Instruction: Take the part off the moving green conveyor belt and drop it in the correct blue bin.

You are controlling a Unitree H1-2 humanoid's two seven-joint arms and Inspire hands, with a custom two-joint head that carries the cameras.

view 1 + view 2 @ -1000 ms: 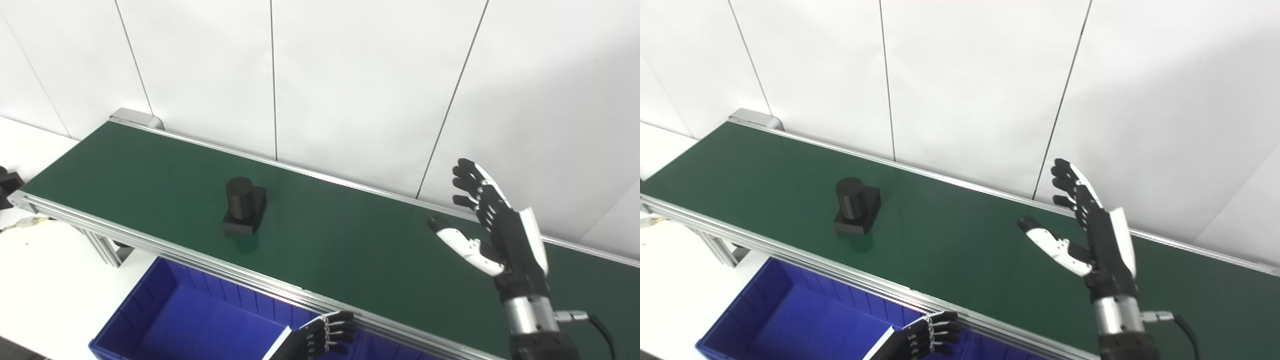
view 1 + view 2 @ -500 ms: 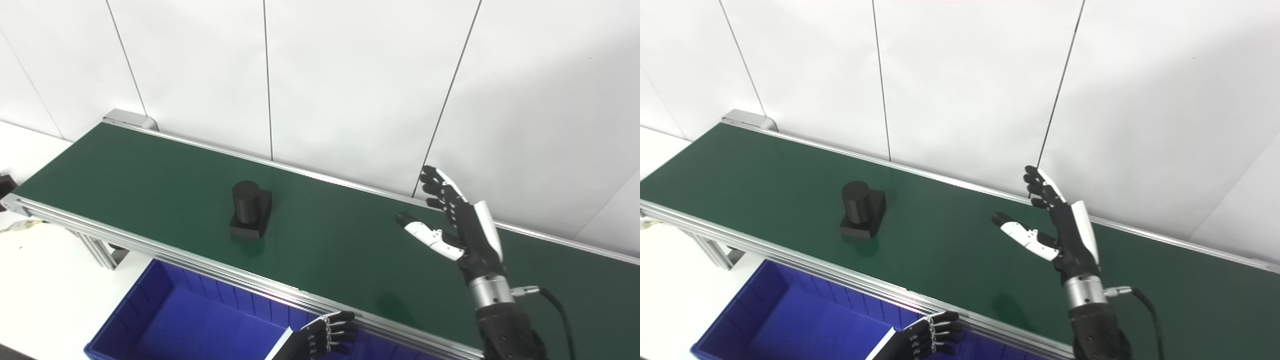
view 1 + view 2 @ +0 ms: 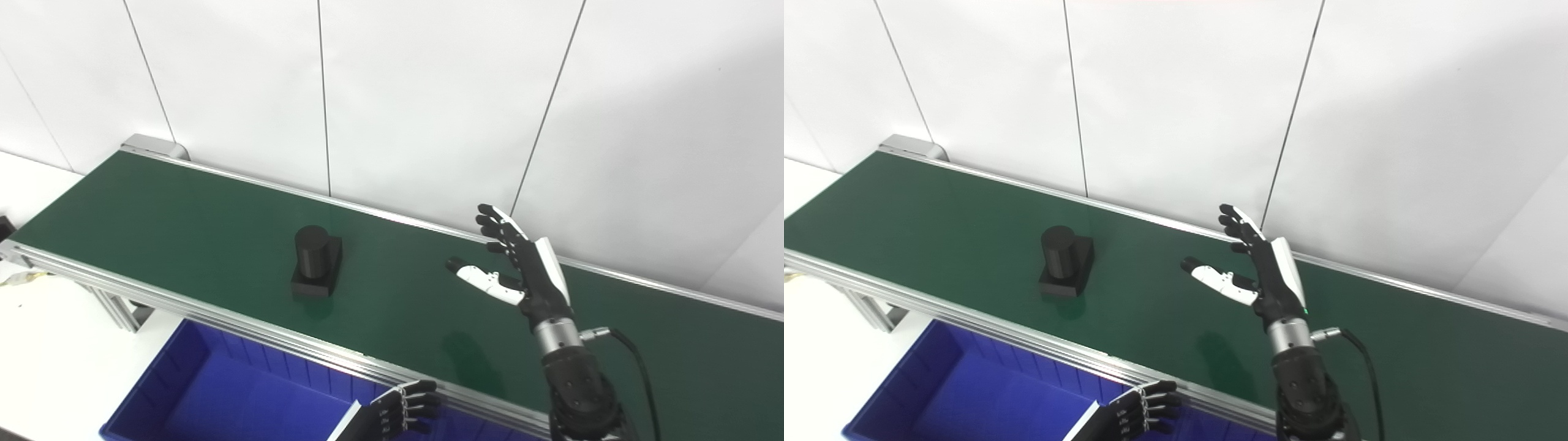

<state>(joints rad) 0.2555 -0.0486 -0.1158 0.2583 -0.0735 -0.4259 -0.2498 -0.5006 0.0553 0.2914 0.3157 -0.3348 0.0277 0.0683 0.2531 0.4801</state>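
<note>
A black part, made of an upright cylinder on a flat rectangular base, is seen standing on the green conveyor belt, a little left of the belt's middle and nearer its front rail than its back rail. Nothing is touching it.

The right robot hand is held above the belt, well to the right of the part and apart from it. Its fingers are spread and pointed up and away toward the white wall, while the white thumb is stretched out to the left, toward the part. Nothing is held in it, and a dark shadow of it is cast on the belt below.

The left robot hand is seen low at the bottom edge, just in front of the belt's front rail and over the right end of a blue bin. Its fingers are held mostly straight out, and nothing is held in it. The bin is placed below the front rail, on a white table
</note>
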